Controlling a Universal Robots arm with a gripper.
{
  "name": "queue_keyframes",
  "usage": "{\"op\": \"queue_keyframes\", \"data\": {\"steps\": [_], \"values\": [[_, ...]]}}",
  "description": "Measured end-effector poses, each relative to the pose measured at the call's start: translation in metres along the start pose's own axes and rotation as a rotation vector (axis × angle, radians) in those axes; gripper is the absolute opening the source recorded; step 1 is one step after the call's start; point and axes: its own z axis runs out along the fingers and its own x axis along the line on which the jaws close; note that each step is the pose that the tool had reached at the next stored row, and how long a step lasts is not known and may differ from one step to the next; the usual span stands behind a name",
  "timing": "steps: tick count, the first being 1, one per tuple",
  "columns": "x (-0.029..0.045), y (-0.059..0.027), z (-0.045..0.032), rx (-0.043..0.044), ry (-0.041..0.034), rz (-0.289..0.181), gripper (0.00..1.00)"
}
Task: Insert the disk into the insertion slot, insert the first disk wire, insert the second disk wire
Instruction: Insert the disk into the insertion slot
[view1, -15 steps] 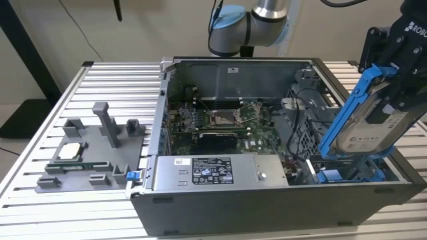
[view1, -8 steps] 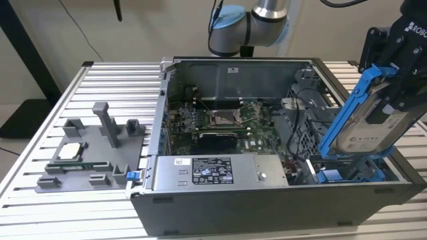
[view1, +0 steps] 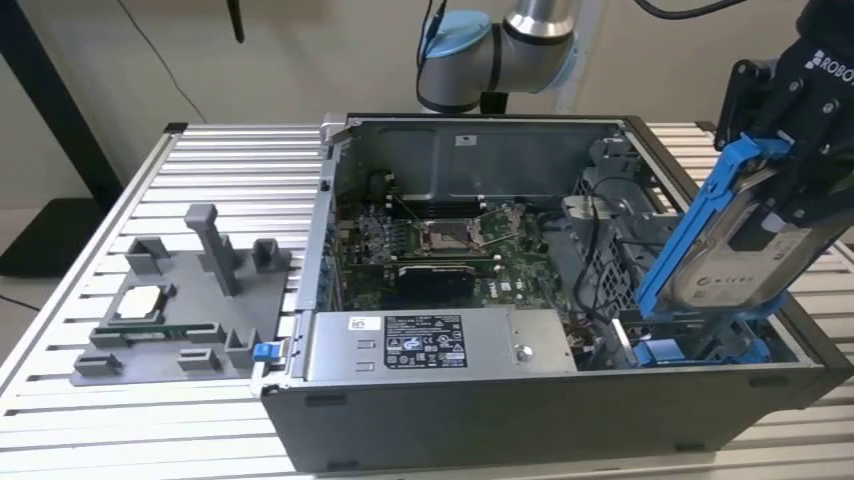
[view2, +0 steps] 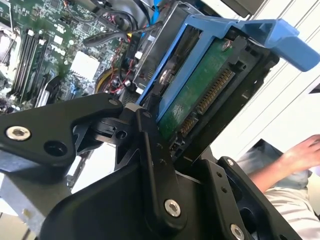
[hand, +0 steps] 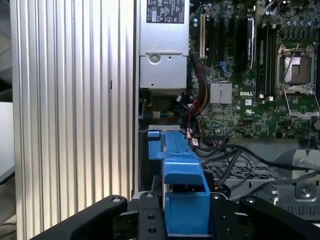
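My gripper (view1: 771, 190) is shut on the upper end of the disk (view1: 737, 262), a silver drive in a bright blue carrier (view1: 683, 225). The disk hangs steeply tilted over the open computer case, at the exterior view's right. Its lower end reaches the insertion slot (view1: 697, 347), a grey cage with blue fittings at the case's front corner. In the second wrist view black fingers (view2: 150, 150) clamp the disk's green board (view2: 200, 95). The first wrist view looks down the carrier (hand: 182, 175) between the fingers (hand: 150, 217). Black cables (view1: 595, 268) lie beside the cage; which are the disk wires I cannot tell.
Inside the case are the motherboard (view1: 441, 240) and a grey labelled power-supply box (view1: 441, 342). A grey fixture plate (view1: 174, 300) with parts sits on the slatted table (view1: 80, 240) at the exterior view's left. A person's hand (view2: 300, 150) is beyond the disk.
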Motion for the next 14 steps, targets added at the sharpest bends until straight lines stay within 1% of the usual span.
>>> {"op": "queue_keyframes", "data": {"steps": [14], "values": [[0.0,-0.0013,0.0221,0.0,0.0,0.0,0.0]]}}
